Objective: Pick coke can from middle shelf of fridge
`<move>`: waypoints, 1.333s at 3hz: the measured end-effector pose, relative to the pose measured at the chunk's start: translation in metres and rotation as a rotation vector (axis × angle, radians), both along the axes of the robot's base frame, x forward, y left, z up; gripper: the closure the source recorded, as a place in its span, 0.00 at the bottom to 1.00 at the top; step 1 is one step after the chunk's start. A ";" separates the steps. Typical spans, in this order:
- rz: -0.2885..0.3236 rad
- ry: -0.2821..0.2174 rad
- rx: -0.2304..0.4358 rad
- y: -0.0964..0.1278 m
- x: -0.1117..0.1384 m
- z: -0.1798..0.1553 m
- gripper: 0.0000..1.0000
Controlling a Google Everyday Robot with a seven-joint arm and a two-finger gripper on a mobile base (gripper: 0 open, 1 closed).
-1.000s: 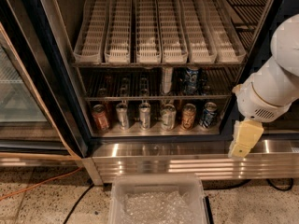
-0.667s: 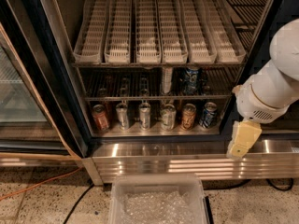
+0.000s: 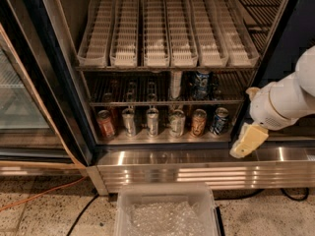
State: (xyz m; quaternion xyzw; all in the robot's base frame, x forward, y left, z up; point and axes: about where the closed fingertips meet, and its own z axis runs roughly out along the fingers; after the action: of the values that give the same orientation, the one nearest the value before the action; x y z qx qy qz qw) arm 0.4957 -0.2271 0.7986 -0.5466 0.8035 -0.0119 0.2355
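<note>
Arm (image 3: 285, 100) bent, tool (image 3: 243, 146) hangs nr fridge (image 3: 177, 167) base.

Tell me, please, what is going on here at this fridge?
The robot's gripper hangs at the lower right corner of the open fridge, outside it and touching no can. The middle shelf holds a white can and a blue can among darker ones; the coke can cannot be made out there. Nothing has been picked yet.

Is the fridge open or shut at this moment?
Open: the middle shelf shows directly, with no glass in front. The gripper hangs outside, at the lower right of the fridge.
</note>
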 end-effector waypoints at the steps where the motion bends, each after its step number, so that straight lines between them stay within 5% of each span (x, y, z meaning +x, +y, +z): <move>1: -0.033 -0.040 0.085 -0.003 0.023 -0.010 0.00; 2: -0.066 -0.060 0.169 -0.006 0.041 -0.019 0.00; 3: -0.066 -0.060 0.170 -0.005 0.041 -0.019 0.00; 4: -0.123 -0.076 0.264 0.001 0.052 -0.036 0.00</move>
State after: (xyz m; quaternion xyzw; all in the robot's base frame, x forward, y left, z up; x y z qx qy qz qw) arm 0.5478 -0.2256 0.7622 -0.4598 0.8206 0.0590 0.3344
